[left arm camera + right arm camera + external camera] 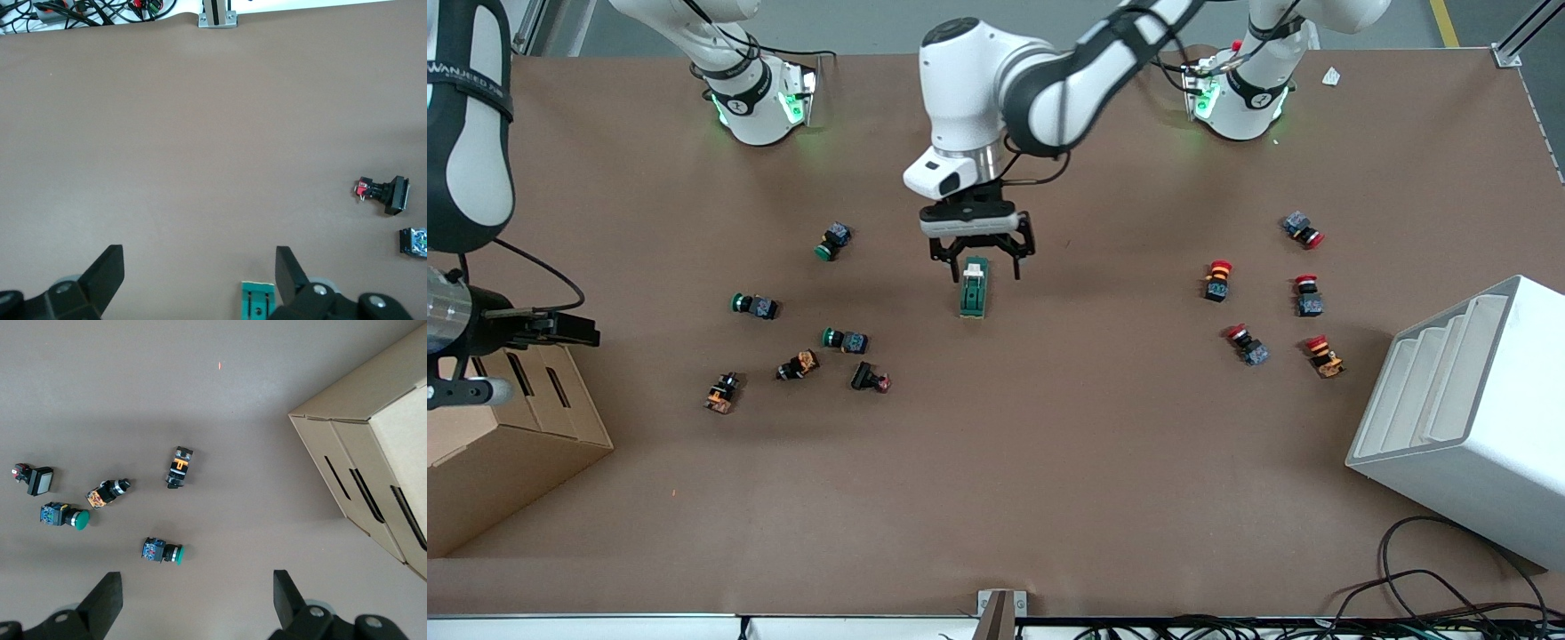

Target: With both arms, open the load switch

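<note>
We find the load switch (973,288) lying flat mid-surface (996,462), its white lever end toward the robot bases. It is our landmark.

Left hand (982,258): directly over the switch's lever end, high up, fingers (1021,253) spread wide on either side of the block and not touching it. In the left wrist view the same hand (200,270) shows both fingers parted, with the switch's green end (257,300) near one finger rather than centred.

Right hand (574,331): well away from the switch, at the right arm's end of the surface, raised over the cardboard box (507,427). Right wrist view shows that hand (198,597) with fingers apart, nothing between them; this arm waits.

Green push-buttons (845,340) and dark ones lie scattered between the switch and the box. Red push-buttons (1217,279) sit grouped toward the left arm's end from the switch, and a white stepped bin (1467,418) stands past them, nearer the front camera.
</note>
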You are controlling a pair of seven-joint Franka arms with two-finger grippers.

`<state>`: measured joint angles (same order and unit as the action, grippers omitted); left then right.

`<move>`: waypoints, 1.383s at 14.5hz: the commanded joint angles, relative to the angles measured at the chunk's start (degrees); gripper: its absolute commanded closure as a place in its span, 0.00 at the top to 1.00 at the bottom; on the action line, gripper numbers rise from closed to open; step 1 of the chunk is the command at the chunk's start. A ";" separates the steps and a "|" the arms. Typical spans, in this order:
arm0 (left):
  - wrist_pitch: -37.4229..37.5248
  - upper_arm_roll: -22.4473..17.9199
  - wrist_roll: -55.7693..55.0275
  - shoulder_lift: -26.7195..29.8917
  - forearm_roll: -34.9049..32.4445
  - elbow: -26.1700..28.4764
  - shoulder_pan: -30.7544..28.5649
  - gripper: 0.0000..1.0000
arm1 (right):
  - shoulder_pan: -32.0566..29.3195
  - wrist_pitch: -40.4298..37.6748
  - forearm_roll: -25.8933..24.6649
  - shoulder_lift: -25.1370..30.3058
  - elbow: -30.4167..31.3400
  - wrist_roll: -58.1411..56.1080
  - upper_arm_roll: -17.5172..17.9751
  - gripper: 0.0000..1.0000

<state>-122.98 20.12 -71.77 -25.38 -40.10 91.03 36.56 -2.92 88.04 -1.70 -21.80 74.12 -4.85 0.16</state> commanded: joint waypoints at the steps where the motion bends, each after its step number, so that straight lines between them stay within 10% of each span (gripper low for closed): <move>1: 2.64 0.70 9.95 4.19 6.77 -0.15 -4.55 1.00 | -0.86 -0.76 -0.07 0.89 0.33 -0.16 0.81 1.00; 7: 16.26 0.62 32.46 6.56 18.92 -9.19 -13.53 1.00 | -0.69 -3.93 -0.15 1.76 0.42 -0.07 0.81 1.00; 20: 23.21 0.10 66.41 12.46 34.04 -9.82 -40.08 1.00 | 2.21 -4.28 -0.06 13.35 8.75 3.89 0.54 1.00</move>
<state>-102.45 20.06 -5.54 -14.88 -6.65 81.04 -3.51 -1.46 82.98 -1.65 -13.49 77.10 -1.99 0.86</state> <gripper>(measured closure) 0.000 0.000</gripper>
